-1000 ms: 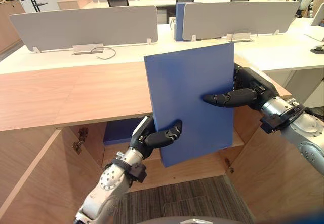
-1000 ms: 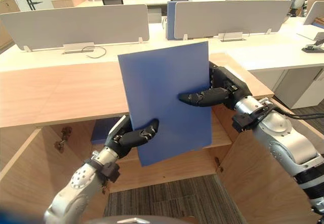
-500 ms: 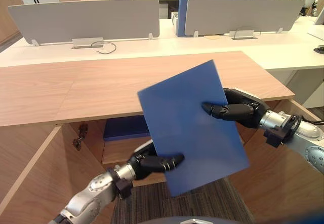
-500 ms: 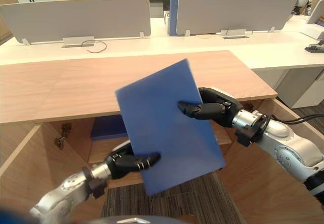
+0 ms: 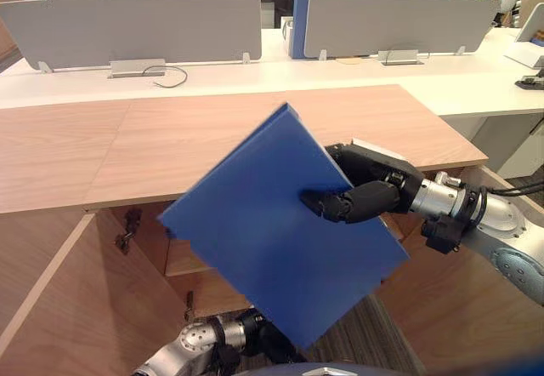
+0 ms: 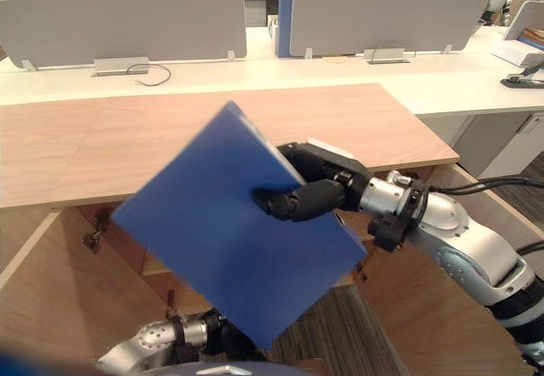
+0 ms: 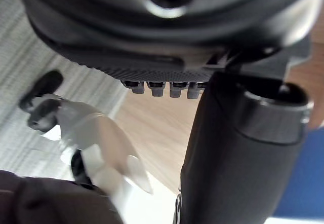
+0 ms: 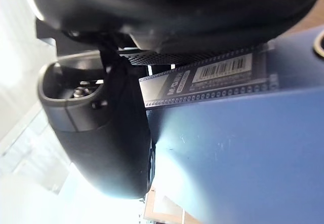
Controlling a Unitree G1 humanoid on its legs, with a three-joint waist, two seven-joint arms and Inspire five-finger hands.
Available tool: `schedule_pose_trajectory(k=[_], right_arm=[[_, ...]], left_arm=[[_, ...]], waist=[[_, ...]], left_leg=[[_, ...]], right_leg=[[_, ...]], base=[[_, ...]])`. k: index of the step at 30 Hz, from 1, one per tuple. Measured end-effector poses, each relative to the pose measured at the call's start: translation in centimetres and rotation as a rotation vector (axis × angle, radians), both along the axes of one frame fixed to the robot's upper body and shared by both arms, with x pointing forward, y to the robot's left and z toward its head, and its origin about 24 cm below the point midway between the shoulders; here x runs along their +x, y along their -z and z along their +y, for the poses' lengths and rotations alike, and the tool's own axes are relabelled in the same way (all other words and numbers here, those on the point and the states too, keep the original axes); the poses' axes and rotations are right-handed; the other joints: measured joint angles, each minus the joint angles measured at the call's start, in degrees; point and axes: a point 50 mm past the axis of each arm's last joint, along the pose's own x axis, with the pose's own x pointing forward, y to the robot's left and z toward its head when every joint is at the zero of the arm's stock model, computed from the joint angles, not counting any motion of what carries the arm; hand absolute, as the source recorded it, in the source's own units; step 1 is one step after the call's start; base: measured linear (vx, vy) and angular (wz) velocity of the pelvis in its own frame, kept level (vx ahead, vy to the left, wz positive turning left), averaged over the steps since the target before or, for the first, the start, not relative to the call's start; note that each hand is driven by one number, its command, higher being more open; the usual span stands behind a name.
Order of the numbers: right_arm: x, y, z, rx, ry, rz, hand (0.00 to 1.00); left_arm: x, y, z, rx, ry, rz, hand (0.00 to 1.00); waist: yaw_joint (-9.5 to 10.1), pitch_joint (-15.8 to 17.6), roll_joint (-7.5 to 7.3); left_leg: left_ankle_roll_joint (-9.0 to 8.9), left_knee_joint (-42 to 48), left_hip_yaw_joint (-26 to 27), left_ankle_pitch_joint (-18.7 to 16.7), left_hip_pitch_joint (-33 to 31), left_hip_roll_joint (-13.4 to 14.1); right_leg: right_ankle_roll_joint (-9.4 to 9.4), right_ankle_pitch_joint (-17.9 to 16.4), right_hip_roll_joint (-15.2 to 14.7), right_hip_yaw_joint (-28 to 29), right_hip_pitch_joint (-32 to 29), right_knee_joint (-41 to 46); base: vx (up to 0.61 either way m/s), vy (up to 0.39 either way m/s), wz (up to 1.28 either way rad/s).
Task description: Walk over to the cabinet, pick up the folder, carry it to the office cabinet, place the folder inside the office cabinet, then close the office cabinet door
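Blue folder point(image 5: 272, 223): where is it, and how is it held? — Supervisor

It is in the air in front of the wooden office cabinet point(image 5: 127, 146), turned on the diagonal. One corner is raised over the cabinet's top and the opposite corner hangs low towards the floor. The right hand point(image 5: 374, 193) has it by the right-side edge. The thumb is pressed on the near face, and the fingers are wrapped behind the panel, pinching it. — Inspector

And the left hand? — Supervisor

The left hand point(image 7: 238, 153) is low, under the folder's bottom corner. I cannot tell whether its fingers are spread or curled, but it bears none of the load. — Inspector

Why is it held at that angle? — Supervisor

My judgement is that the folder is being laid over so it can pass beneath the top and onto the inner shelf point(image 5: 183, 261). Both doors, left point(image 5: 42, 308) and right point(image 5: 459, 299), stand open, so the way in is clear. — Inspector

Status and risks? — Supervisor

The folder has been picked up and brought to the cabinet. It is not yet placed inside, and the doors are not yet closed. A pinch at one edge lets the panel pivot, so the raised corner could catch the front lip of the top. I recommend lowering it before pushing it in. — Inspector
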Motion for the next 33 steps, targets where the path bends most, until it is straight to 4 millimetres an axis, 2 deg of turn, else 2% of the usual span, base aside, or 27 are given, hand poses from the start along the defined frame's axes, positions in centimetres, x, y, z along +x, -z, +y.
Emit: schedule_pose_trajectory(k=[2, 4, 5, 6, 8, 9, 10, 12, 14, 15, 17, 19, 20, 22, 25, 27, 30, 31, 32, 33], right_arm=[[-0.5, -1.9, 0.6, 0.010, -0.016, -0.151, 0.00], [-0.9, -2.9, 1.0, -0.013, 0.006, -0.287, 0.00], [-1.1, -3.1, 1.1, -0.018, 0.017, -0.329, 0.00], [-1.5, -3.4, 1.7, -0.041, 0.066, -0.463, 0.00], [-2.1, -2.9, 2.1, -0.056, 0.117, -0.564, 0.00], [-2.7, -1.8, 2.2, -0.077, 0.168, -0.614, 0.00], [-2.8, -1.2, 2.3, -0.098, 0.183, -0.624, 0.00], [-3.1, 2.0, 2.6, -0.217, 0.187, -0.580, 0.00], [-3.3, 4.9, 2.7, -0.321, 0.169, -0.516, 0.00], [-3.4, 7.0, 2.7, -0.394, 0.147, -0.461, 0.00], [-4.2, 12.3, 1.7, -0.624, 0.075, -0.331, 0.00], [-5.1, 15.6, 0.6, -0.779, 0.025, -0.249, 0.00], [-5.5, 17.0, -0.1, -0.860, 0.000, -0.220, 0.00], [-5.6, 18.0, -0.8, -0.922, -0.003, -0.198, 0.00], [-4.9, 19.1, -1.1, -0.891, 0.082, -0.119, 0.00], [-4.0, 20.1, -1.4, -0.803, 0.211, -0.009, 0.00], [-2.3, 21.4, -2.7, -0.611, 0.510, 0.182, 0.00], [-1.4, 21.8, -3.5, -0.475, 0.673, 0.277, 0.00], [-1.0, 22.1, -4.0, -0.376, 0.765, 0.344, 0.00], [-0.2, 22.4, -4.7, -0.180, 0.919, 0.445, 0.00]], left_arm=[[-1.0, 1.8, 0.6, 0.075, -0.074, 0.038, 1.00], [-1.4, 3.1, 1.3, 0.142, -0.155, 0.063, 1.00], [-1.5, 3.4, 1.6, 0.165, -0.185, 0.069, 1.00], [-1.4, 4.1, 2.3, 0.245, -0.265, 0.057, 1.00], [-1.1, 4.6, 3.3, 0.308, -0.383, 0.053, 1.00], [-1.1, 5.1, 4.4, 0.369, -0.528, 0.054, 1.00], [-1.1, 5.3, 4.8, 0.394, -0.587, 0.060, 1.00], [-1.9, 5.9, 6.6, 0.497, -0.703, 0.087, 1.00], [-2.6, 6.3, 7.5, 0.563, -0.726, 0.109, 1.00], [-3.1, 6.6, 7.9, 0.589, -0.736, 0.125, 1.00], [-2.9, 6.6, 8.1, 0.623, -0.751, 0.119, 1.00], [-2.9, 6.6, 8.0, 0.641, -0.745, 0.111, 1.00], [-2.9, 6.7, 7.8, 0.649, -0.743, 0.106, 1.00], [-3.0, 6.7, 7.7, 0.649, -0.748, 0.107, 1.00], [-2.9, 6.7, 7.4, 0.637, -0.751, 0.108, 1.00], [-2.9, 6.8, 6.9, 0.620, -0.758, 0.114, 1.00], [-2.7, 6.7, 6.3, 0.596, -0.782, 0.119, 1.00], [-2.8, 6.8, 6.2, 0.596, -0.801, 0.125, 1.00], [-2.8, 6.8, 6.2, 0.597, -0.808, 0.129, 1.00], [-2.8, 6.8, 6.2, 0.592, -0.828, 0.134, 1.00]], waist=[[-0.01, 0.0, -0.06], [-0.01, -0.1, -0.10], [0.00, -0.1, -0.11], [0.02, -0.1, -0.15], [0.21, -0.1, -0.21], [0.34, -0.2, -0.25], [0.41, -0.2, -0.23], [0.40, -0.2, -0.15], [0.36, -0.2, -0.15], [0.36, -0.2, -0.15], [0.78, -0.1, -0.22], [1.26, 0.0, 0.02], [1.42, 0.1, 0.21], [1.46, 0.3, 0.50], [1.46, 0.3, 0.52], [1.37, 0.4, 0.75], [1.66, 1.0, 1.77], [1.85, 0.9, 2.21], [1.88, 0.9, 2.30], [1.93, 1.4, 2.84]], left_leg=[[0.01, 0.0, 0.1, 0.1, -0.2, 0.0], [0.00, -0.2, 0.1, 0.1, -0.1, 0.0], [0.02, -0.2, 0.1, 0.1, -0.1, 0.0], [0.07, -0.6, 0.1, 0.3, -0.1, -0.1], [0.16, -0.9, -0.1, 0.5, -0.1, -0.2], [0.19, -0.9, -0.3, 0.6, -0.2, -0.3], [0.23, -0.9, -0.4, 0.6, -0.2, -0.3], [0.41, -0.9, -0.7, 0.8, -0.3, -0.5], [0.45, -0.9, -1.2, 0.8, -0.4, -0.7], [0.48, -0.9, -1.6, 0.8, -0.4, -0.9], [0.44, -1.0, -2.5, 0.8, -0.8, -1.5], [0.61, -1.2, -3.1, 0.9, -0.9, -1.8], [0.77, -1.5, -3.3, 1.0, -0.9, -2.0], [0.88, -1.6, -3.7, 1.0, -0.9, -2.5], [1.14, -1.7, -5.4, 1.3, -1.3, -2.9], [1.60, -1.7, -6.8, 2.0, -2.1, -3.1], [1.65, -2.1, -9.0, 2.7, -2.8, -3.1], [1.70, -2.4, -9.6, 3.1, -3.0, -3.1], [1.72, -2.8, -9.8, 3.4, -3.1, -3.1], [1.69, -3.2, -10.1, 3.7, -3.2, -3.1]], right_leg=[[-0.04, 0.0, 0.0, 0.0, -0.4, 0.2], [-0.04, 0.0, 0.0, -0.1, -0.4, 0.2], [-0.04, 0.0, 0.0, -0.1, -0.4, 0.2], [-0.04, 0.0, 0.0, -0.2, -0.5, 0.2], [-0.04, 0.0, -0.1, -0.4, -0.5, 0.2], [-0.04, 0.0, -0.1, -0.6, -0.5, 0.3], [-0.04, 0.0, -0.2, -0.8, -0.5, 0.3], [-0.04, 0.0, -0.5, -1.3, -0.5, 0.4], [-0.11, -0.1, -0.9, -1.7, -0.3, 0.4], [-0.12, -0.2, -1.1, -2.0, -0.3, 0.4], [-0.12, -0.3, -1.9, -2.9, -0.3, 0.5], [-0.11, -0.3, -2.4, -3.3, -0.2, 0.6], [-0.06, -0.4, -2.6, -3.5, -0.2, 0.7], [0.03, -0.5, -2.8, -3.5, -0.3, 0.7], [0.31, -1.1, -3.3, -4.9, -0.1, 0.5], [0.31, -1.2, -3.6, -6.3, -0.1, 0.3], [0.13, -1.4, -3.9, -8.6, 0.9, -0.5], [0.13, -1.4, -3.9, -9.4, 1.0, -0.7], [0.13, -1.4, -3.9, -9.7, 1.0, -0.9], [0.15, -1.3, -3.9, -10.0, 1.0, -1.1]], base=[[0.05, 0.013, -0.02], [0.04, 0.013, 0.00], [0.04, 0.016, 0.00], [0.00, 0.000, 0.00], [0.03, 0.013, 0.05], [0.04, 0.014, 0.08], [0.03, 0.012, 0.09], [0.04, 0.017, 0.08], [0.03, 0.016, 0.11], [0.02, 0.019, 0.20], [0.02, 0.025, 0.21], [0.03, 0.026, 0.14], [0.04, 0.030, 0.10], [0.04, 0.033, 0.02], [0.04, 0.011, 0.12], [0.03, -0.014, 0.35], [0.03, -0.026, 0.38], [0.04, -0.019, 0.19], [0.05, -0.021, 0.21], [0.04, -0.015, 0.14]])
